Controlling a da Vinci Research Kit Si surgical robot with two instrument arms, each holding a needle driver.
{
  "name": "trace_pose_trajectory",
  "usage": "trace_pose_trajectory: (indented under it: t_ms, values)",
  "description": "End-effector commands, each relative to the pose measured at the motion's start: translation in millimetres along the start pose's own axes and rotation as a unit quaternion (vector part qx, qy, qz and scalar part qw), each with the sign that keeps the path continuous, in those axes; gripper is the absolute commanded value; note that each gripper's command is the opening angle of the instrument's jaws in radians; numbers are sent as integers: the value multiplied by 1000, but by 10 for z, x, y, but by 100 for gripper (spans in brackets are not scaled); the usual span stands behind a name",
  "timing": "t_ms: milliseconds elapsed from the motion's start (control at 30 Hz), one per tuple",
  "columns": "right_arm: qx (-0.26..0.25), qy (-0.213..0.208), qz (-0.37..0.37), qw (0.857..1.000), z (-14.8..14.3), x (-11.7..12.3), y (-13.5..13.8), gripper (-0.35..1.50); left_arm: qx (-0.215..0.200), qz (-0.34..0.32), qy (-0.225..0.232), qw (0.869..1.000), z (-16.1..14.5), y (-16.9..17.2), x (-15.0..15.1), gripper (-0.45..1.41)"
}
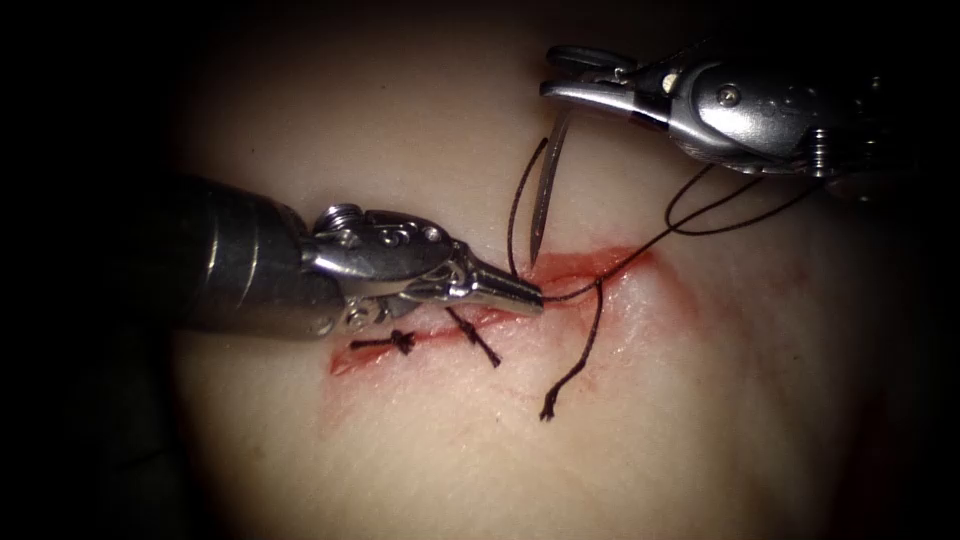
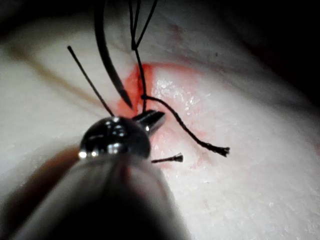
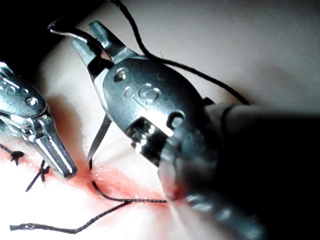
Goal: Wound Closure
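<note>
My right tool (image 1: pixel 572 76) hangs above the cut (image 1: pixel 610 262), jaws shut on the curved needle (image 1: pixel 545 190) near its tail end. The needle points down, its tip just over the cut's upper edge and free of the tissue (image 1: pixel 650 430). Dark thread (image 1: pixel 700 215) loops from the needle past the right tool and down into the cut. My left tool (image 1: pixel 527 294) lies low over the cut from the left, jaws shut on nothing, just beside the thread where it leaves the tissue. A frayed tail (image 1: pixel 575 370) trails below the cut. The needle (image 2: pixel 107 60) shows beside the left tool's tip (image 2: pixel 152 119).
Two knotted stitches (image 1: pixel 400 342) (image 1: pixel 476 336) close the left part of the cut, under the left tool. Red fluid (image 1: pixel 585 268) lines the cut's unclosed right part. In the right wrist view the left tool (image 3: pixel 57 157) sits close beside the needle (image 3: pixel 100 137).
</note>
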Motion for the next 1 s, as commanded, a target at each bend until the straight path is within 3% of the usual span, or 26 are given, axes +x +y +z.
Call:
trace_pose_trajectory:
  t_ms: [33,167,467,1000]
  values:
    - [2,2,-2,1000,8,-3,0,-35,14,-1,-11,1000,6,-7,-5,-45]
    - [7,3,-3,1000,8,-5,-3,-35,29,3,-24,999,7,-10,-12,-45]
    - [11,3,-14,1000,13,-18,-10,-35,20,-9,-55,998,5,-8,-21,-45]
    - [65,23,50,996,17,-35,-20,-35,28,-5,-74,997,-6,-11,-26,-45]
